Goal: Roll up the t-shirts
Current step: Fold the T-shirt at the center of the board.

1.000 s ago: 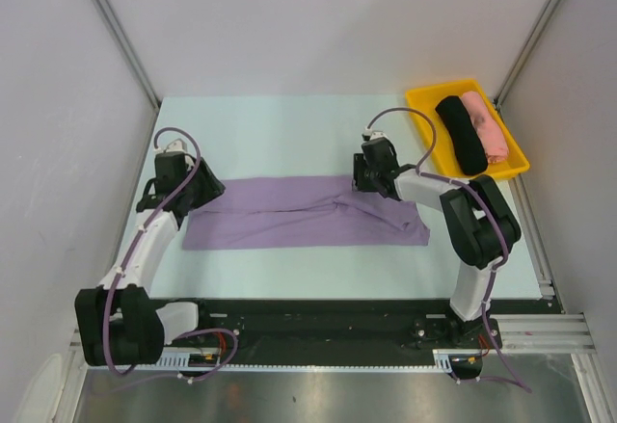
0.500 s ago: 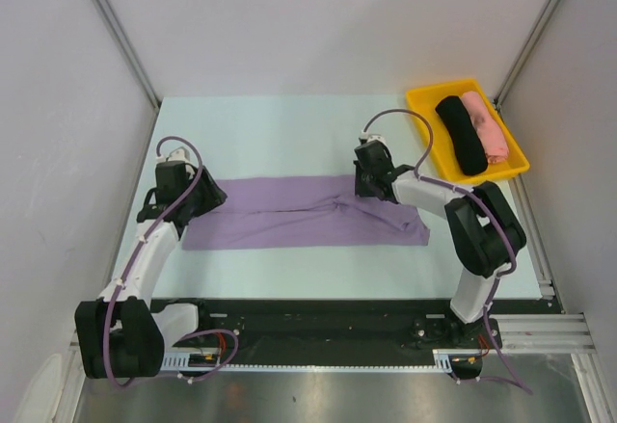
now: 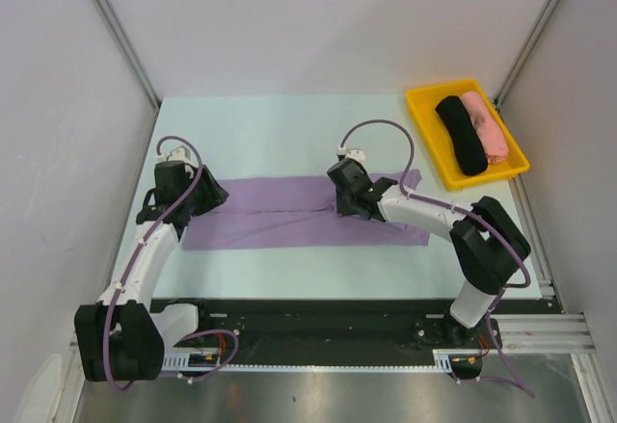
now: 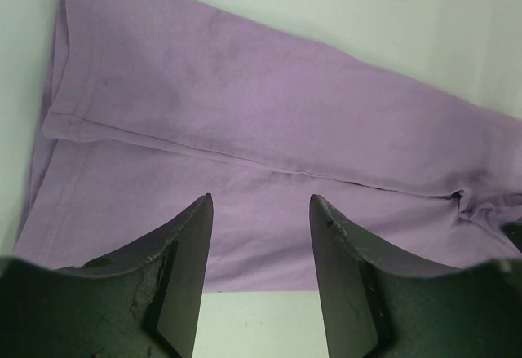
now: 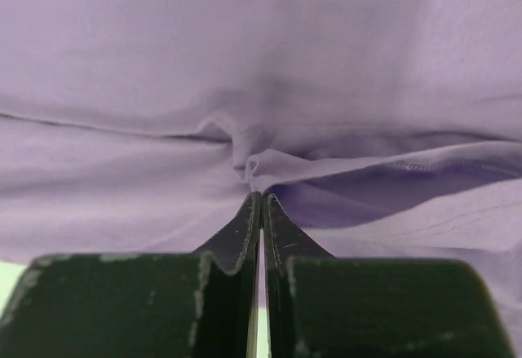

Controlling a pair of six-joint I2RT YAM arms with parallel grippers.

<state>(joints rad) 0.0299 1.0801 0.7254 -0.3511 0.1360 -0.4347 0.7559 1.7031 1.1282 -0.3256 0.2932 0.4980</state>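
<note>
Pale-green tabletop (image 3: pixel 289 124): snapped right gripper (image 5: pixel 259 201) shut on lavender t-shirt (image 5: pixel 163 64) fold at its tips. Kept left gripper (image 4: pixel 258 244) parted, empty, cloth just ahead. Roll barely begun.

The top view looks down from high behind the arm bases at 6 o'clock, far enough to take in the whole surface (image 3: pixel 289 134). The left wrist view hangs close over the 9 o'clock end of the lavender t-shirt (image 4: pixel 245 105), looking past the left tool (image 4: pixel 259 211); the right wrist view, nearer still behind the right tool (image 5: pixel 259 197), fills with the shirt's middle. All three share that cloth.
</note>
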